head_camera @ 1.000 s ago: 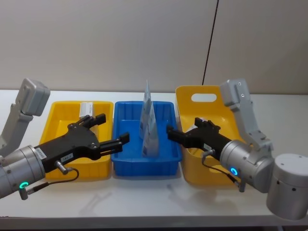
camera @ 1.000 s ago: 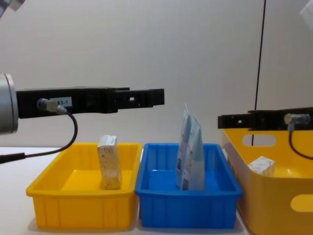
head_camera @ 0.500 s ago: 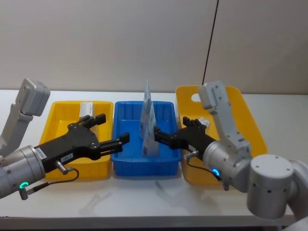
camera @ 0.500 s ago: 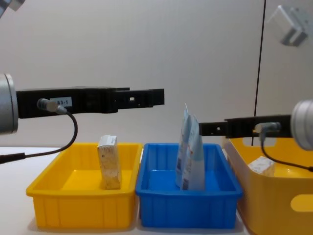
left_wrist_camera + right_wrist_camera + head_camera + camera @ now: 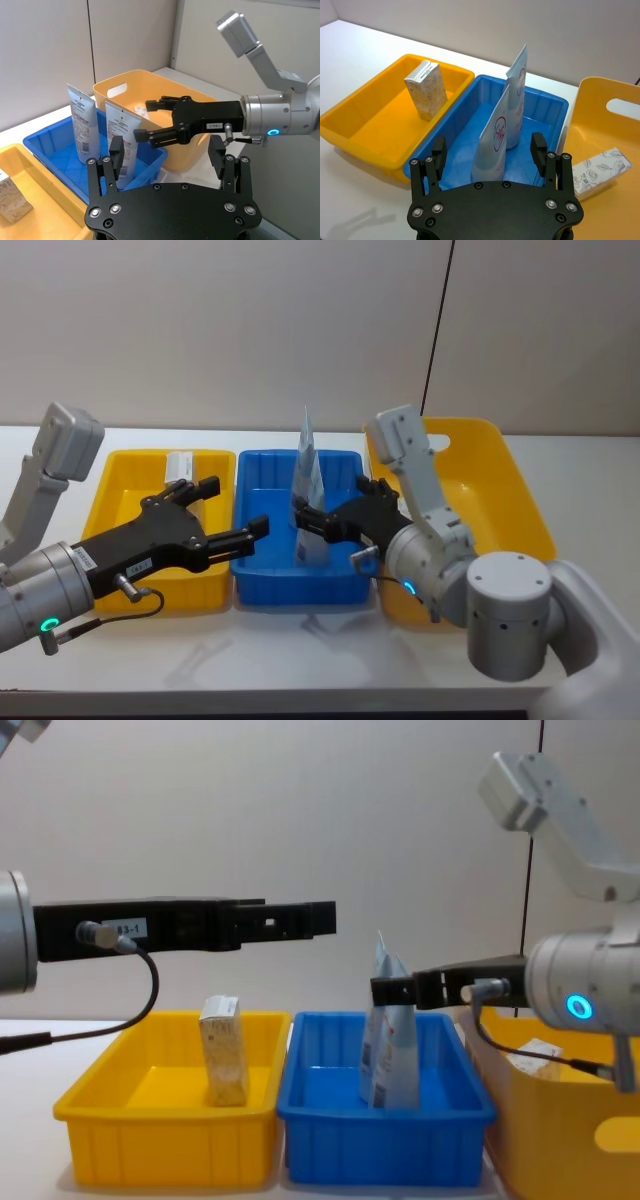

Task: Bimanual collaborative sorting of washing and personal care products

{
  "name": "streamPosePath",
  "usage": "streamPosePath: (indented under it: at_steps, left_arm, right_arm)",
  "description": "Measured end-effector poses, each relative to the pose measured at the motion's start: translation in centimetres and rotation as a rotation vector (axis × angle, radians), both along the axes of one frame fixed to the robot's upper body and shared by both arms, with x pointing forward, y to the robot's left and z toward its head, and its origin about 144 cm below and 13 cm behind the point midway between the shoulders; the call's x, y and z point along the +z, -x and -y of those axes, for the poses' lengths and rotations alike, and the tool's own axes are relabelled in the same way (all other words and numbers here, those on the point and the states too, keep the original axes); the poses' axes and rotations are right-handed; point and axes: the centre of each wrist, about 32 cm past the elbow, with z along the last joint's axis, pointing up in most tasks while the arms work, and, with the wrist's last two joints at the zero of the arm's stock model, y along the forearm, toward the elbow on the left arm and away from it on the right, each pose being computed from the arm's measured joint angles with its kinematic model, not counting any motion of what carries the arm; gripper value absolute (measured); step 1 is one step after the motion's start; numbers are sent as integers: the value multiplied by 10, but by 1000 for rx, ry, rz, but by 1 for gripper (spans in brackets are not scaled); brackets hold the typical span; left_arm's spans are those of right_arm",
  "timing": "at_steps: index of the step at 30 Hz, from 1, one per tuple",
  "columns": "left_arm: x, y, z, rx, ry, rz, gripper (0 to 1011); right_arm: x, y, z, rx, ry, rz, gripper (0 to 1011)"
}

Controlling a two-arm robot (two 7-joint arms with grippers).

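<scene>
Two pale-blue pouches stand upright in the blue tray (image 5: 300,585), one at the back (image 5: 305,455) and one in front (image 5: 495,135). My right gripper (image 5: 489,147) is open over that tray, its fingers wide apart on either side of the front pouch's top (image 5: 390,1040). My left gripper (image 5: 235,507) hangs open above the border between the left yellow tray (image 5: 170,595) and the blue tray. A leaf-print carton (image 5: 426,89) stands upright in the left yellow tray. Another carton (image 5: 600,167) lies in the yellow basket (image 5: 500,500) on the right.
The three containers stand side by side on a white table, walls nearly touching. Bare tabletop runs along the front. A grey wall with a dark seam closes the back. In the left wrist view, the right gripper (image 5: 144,120) reaches across in front of the basket (image 5: 130,87).
My right gripper has swung left from over the yellow basket to over the blue tray, reaching the front pouch. The left gripper has not moved.
</scene>
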Motion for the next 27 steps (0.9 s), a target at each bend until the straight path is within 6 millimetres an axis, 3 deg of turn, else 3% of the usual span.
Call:
streamPosePath:
  at_steps: [27]
  left_arm:
    - [0,0,0,0,0,0,1001]
  right_arm:
    - [-8,-25,-21,-44,25,-43,1004]
